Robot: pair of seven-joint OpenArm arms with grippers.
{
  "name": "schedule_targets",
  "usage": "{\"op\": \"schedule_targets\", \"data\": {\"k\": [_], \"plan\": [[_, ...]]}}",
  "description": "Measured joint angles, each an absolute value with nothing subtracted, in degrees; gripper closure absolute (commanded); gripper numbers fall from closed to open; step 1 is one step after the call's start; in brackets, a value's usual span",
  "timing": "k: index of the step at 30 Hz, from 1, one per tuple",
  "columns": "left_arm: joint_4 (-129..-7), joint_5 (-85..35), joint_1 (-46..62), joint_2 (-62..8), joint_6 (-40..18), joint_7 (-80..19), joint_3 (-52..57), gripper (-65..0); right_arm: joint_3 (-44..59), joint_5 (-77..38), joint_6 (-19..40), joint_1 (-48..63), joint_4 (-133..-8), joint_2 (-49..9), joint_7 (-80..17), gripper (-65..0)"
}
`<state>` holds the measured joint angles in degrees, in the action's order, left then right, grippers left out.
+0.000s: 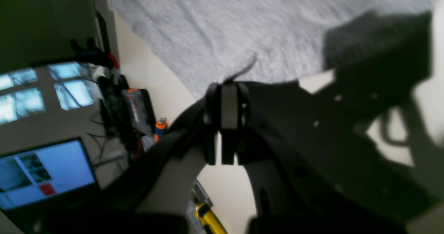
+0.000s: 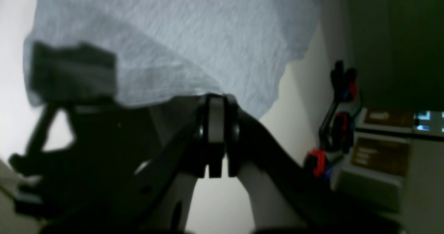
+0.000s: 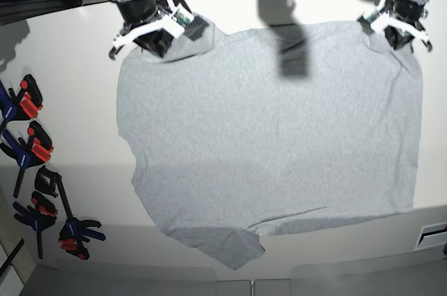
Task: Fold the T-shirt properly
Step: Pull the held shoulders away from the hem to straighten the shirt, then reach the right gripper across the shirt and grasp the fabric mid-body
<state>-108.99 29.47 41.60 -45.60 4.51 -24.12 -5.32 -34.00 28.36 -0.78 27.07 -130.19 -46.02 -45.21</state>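
While lying spread flat across the white table, the T-shirt is being pinched at both far corners.
Going left to right in the base view, the right gripper is clenching the shirt's far-left corner, and the left gripper is clenching its far-right corner; clamps are lying left of the shirt.

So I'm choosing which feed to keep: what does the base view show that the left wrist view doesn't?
Only the base view shows the whole T-shirt spread flat, both tools, right and left, at its far corners, and clamps beside it. Only the left wrist view shows a lit monitor and the left tool's shut jaws close up. Both show grey fabric on the pale table.
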Motion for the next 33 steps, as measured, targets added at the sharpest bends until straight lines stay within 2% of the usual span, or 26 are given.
{"op": "schedule_targets", "data": {"k": [10, 20, 27, 33], "plan": [[-108.57, 22.63, 34.57, -45.58, 4.54, -24.21, -5.32, 0.0, -34.04, 23.42, -2.63, 18.55, -128.31, -45.58, -44.07, 0.0], [-101.97, 13.47, 25.04, -45.54, 4.54, -24.01, -5.37, 0.0, -34.11, 14.87, -2.81, 8.71, -122.04, -45.30, -41.17, 0.0], [-97.36, 8.54, 21.04, -45.41, 4.54, -14.92, -5.37, 0.0, -34.15, 13.02, -2.57, 4.75, -112.09, -37.43, -39.22, 0.0], [-93.67, 5.58, 18.46, -45.39, 4.49, -14.57, -5.37, 0.0, -34.17, 12.47, -2.63, -1.06, -105.03, -31.33, -39.00, 0.0]]}}
